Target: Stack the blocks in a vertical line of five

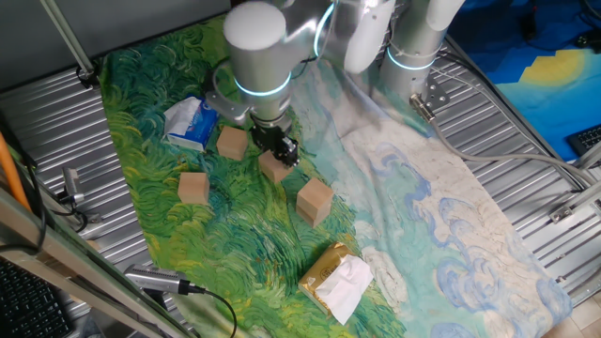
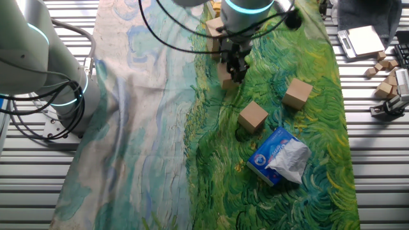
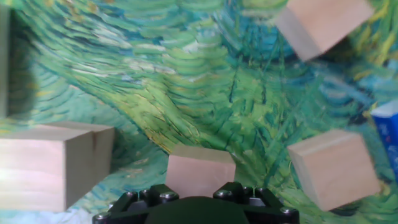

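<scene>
Claw (image 1: 282,150) sits low over a block (image 1: 273,169) at centre frame in one fixed view; whether its fingers are clamped on that cube or merely straddle it I cannot tell, since the hand view shows only the block (image 3: 200,174) pressed against the gripper base at bottom centre. Probably this cube is the intended pick. Around it two loose blocks and a stack of two lie apart on the green cloth (image 1: 160,122): one up-left (image 1: 232,143), one left (image 1: 193,187), the stack lower right (image 1: 315,200). A tower of two exists already.
</scene>
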Controlling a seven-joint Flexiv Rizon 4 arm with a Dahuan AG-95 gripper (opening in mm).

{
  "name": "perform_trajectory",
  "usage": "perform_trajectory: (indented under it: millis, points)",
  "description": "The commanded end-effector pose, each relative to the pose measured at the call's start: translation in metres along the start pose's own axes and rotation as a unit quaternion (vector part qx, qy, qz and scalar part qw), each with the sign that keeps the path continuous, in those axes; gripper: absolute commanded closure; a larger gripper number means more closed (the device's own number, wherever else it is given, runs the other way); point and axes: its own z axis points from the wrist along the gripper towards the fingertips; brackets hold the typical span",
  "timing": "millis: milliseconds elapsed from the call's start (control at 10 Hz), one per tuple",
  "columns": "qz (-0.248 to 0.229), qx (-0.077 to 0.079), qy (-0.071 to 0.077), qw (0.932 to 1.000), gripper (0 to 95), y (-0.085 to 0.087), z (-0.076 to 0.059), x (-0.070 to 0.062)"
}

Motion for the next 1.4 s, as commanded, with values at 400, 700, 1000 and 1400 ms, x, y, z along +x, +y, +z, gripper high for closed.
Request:
perform_trajectory:
  millis: [400, 700, 1000, 1400]
  points:
    - [-0.022, -0.003, 0.025, 0.9994, 95.0, 0.025, -0.07, 0.006]
    - [-0.015, -0.002, 0.04, 0.9991, 95.0, 0.049, -0.097, 0.005]
    - [0.009, -0.002, 0.047, 0.9989, 95.0, 0.074, -0.108, -0.005]
    - [0.044, 0.001, 0.045, 0.998, 95.0, 0.11, -0.097, -0.013]
